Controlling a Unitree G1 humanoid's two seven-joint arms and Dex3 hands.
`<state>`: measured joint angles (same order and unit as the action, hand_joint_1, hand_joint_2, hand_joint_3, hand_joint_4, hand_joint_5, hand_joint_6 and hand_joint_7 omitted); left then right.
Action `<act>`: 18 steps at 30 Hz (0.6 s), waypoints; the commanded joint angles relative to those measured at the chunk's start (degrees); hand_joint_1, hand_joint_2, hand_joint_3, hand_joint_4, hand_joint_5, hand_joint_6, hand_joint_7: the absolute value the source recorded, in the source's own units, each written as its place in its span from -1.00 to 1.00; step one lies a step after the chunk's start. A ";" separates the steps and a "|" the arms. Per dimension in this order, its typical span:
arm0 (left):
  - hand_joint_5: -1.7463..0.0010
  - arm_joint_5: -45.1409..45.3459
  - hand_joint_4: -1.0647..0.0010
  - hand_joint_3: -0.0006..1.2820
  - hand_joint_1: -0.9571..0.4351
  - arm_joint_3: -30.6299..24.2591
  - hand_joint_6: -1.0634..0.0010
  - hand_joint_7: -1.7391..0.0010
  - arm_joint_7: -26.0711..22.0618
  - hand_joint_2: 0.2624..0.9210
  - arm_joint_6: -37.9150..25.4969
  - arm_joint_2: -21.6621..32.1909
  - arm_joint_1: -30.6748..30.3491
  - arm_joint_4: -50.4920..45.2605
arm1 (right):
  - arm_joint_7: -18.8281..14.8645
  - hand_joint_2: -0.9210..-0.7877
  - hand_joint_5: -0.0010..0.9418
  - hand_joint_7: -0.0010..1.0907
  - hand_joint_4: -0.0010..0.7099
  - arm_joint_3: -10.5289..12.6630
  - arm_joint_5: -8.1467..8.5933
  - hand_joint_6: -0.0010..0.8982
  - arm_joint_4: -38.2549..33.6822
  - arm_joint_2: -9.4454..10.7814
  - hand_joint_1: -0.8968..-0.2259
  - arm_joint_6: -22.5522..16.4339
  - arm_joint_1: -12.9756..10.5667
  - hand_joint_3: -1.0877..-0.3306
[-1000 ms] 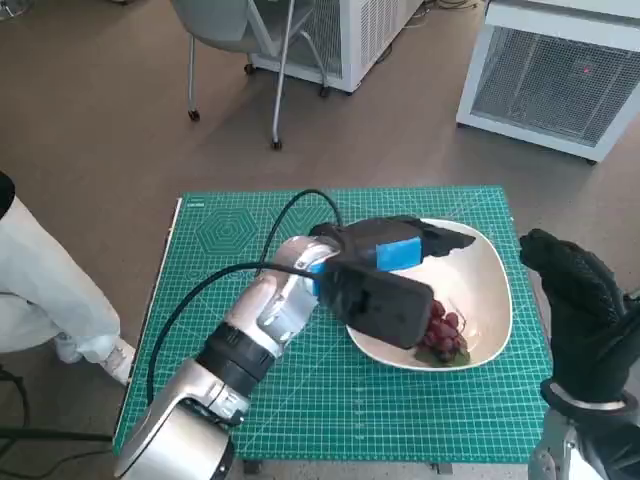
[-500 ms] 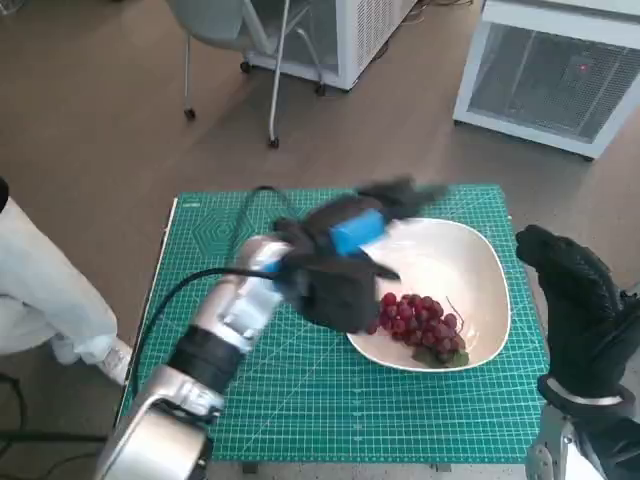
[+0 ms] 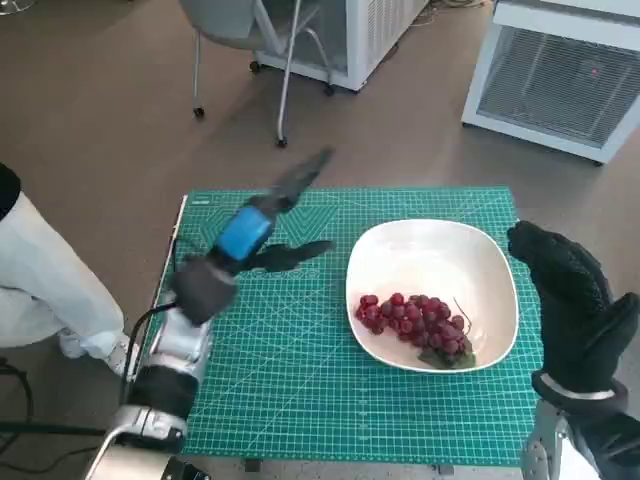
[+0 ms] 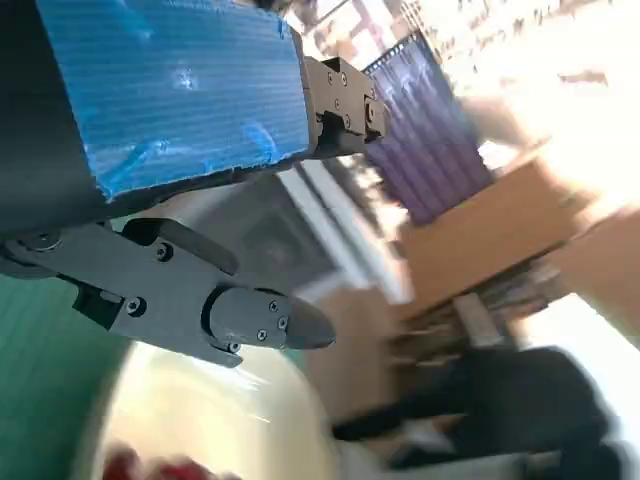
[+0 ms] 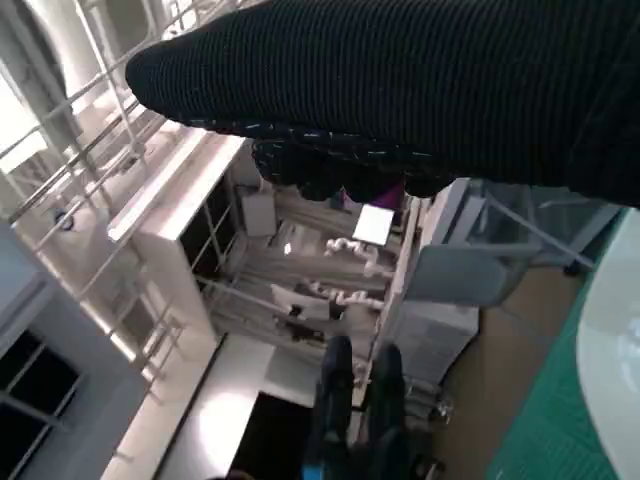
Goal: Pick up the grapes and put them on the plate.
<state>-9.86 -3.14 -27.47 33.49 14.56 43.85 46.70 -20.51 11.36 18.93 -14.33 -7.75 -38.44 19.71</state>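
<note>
A bunch of red grapes [image 3: 416, 320] lies in the near part of the white plate [image 3: 440, 250] on the green mat. My left hand [image 3: 258, 228] is raised over the mat's left half, away from the plate, holding nothing, its black fingers [image 3: 305, 172] spread apart. In the left wrist view its fingers [image 4: 250, 318] hold nothing, with the plate's rim [image 4: 180, 400] blurred beneath. My gloved right hand [image 3: 570, 300] hovers off the table's right edge, beside the plate, and holds nothing. The glove [image 5: 420, 90] fills the top of the right wrist view.
The green cutting mat [image 3: 280, 350] covers the small table. A chair [image 3: 250, 40] and white cabinets [image 3: 560, 70] stand on the floor beyond. A person's pale trouser leg [image 3: 40, 290] is at the left edge.
My left hand has swung up and to the left, off the plate. The right hand has barely moved.
</note>
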 commanded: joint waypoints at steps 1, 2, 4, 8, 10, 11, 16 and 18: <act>1.00 -6.72 0.73 -0.53 -0.31 -3.86 0.74 1.00 -3.40 1.00 -2.13 -1.22 -4.67 -4.87 | -0.13 -1.00 -0.99 0.07 0.30 -0.56 -0.17 -0.59 -1.11 0.45 0.18 1.30 -0.33 0.39; 1.00 -7.23 0.74 -0.51 -0.31 -4.33 0.74 1.00 -3.32 1.00 -2.58 -1.13 -5.70 -6.06 | -0.09 -1.00 -0.99 0.07 0.30 -0.70 -0.20 -0.59 -1.03 0.50 0.18 1.43 -0.28 0.39; 1.00 -7.89 0.74 -0.49 -0.33 -5.11 0.75 1.00 -3.05 1.00 -3.22 -0.98 -7.52 -8.25 | 0.00 -1.00 -0.99 0.07 0.30 -0.94 -0.32 -0.59 -0.85 0.60 0.18 1.64 -0.21 0.40; 1.00 -8.99 0.75 -0.44 -0.36 -6.20 0.76 1.00 -2.71 1.00 -4.29 -1.34 -10.51 -12.06 | 0.19 -1.00 -0.99 0.07 0.30 -1.11 -0.72 -0.58 -0.93 0.65 0.18 1.68 -0.02 0.40; 1.00 -9.69 0.75 -0.43 -0.37 -6.58 0.76 1.00 -2.64 1.00 -4.87 -1.82 -12.03 -14.02 | 0.19 -1.00 -0.99 0.07 0.30 -1.15 -0.78 -0.58 -0.95 0.61 0.18 1.73 0.05 0.40; 1.00 -9.92 0.75 -0.43 -0.37 -6.70 0.75 1.00 -2.57 1.00 -5.16 -2.05 -12.70 -14.92 | 0.18 -1.00 -0.99 0.07 0.30 -1.17 -0.79 -0.58 -0.92 0.58 0.18 1.79 0.09 0.40; 0.99 -10.51 0.73 -0.40 -0.37 -6.88 0.74 0.99 -2.35 1.00 -6.14 -3.14 -15.58 -18.41 | 0.05 -1.00 -0.99 0.07 0.30 -1.26 -0.76 -0.58 -0.96 0.49 0.17 1.90 0.21 0.40; 0.99 -10.74 0.72 -0.39 -0.38 -6.83 0.73 0.99 -2.34 1.00 -6.55 -3.48 -16.43 -19.39 | -0.02 -1.00 -0.99 0.07 0.30 -1.28 -0.77 -0.59 -1.09 0.46 0.17 1.81 0.26 0.40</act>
<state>-19.98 -9.80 -29.89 27.74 12.01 29.09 29.49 -20.50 10.20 18.52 -14.55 -7.43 -37.44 20.43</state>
